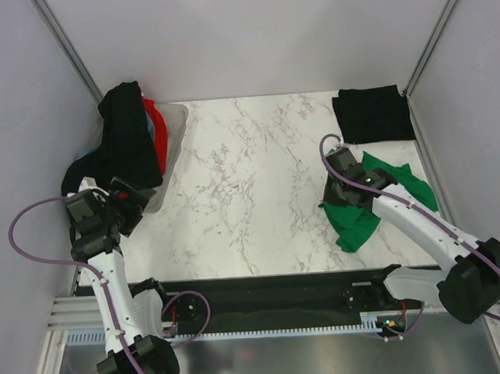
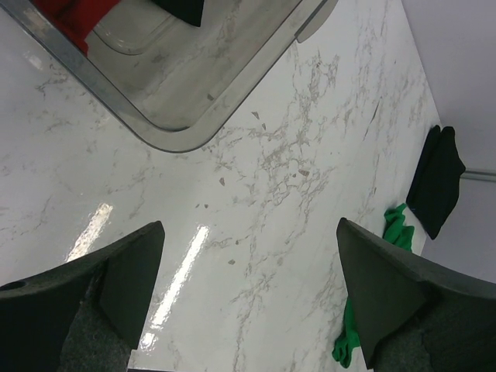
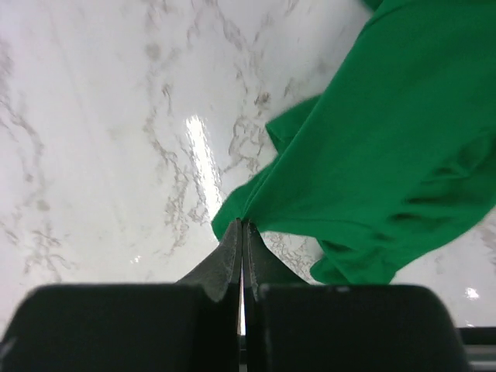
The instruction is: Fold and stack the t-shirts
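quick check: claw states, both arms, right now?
Left claw: open, holding nothing.
Right claw: closed, pinching the edge of the green t-shirt.

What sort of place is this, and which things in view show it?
Probably a robotics lab test cell, not a home: a left arm and right arm stand bolted at the edge of a marble-patterned table, plain grey panel walls box it in, and a green t-shirt lies there.
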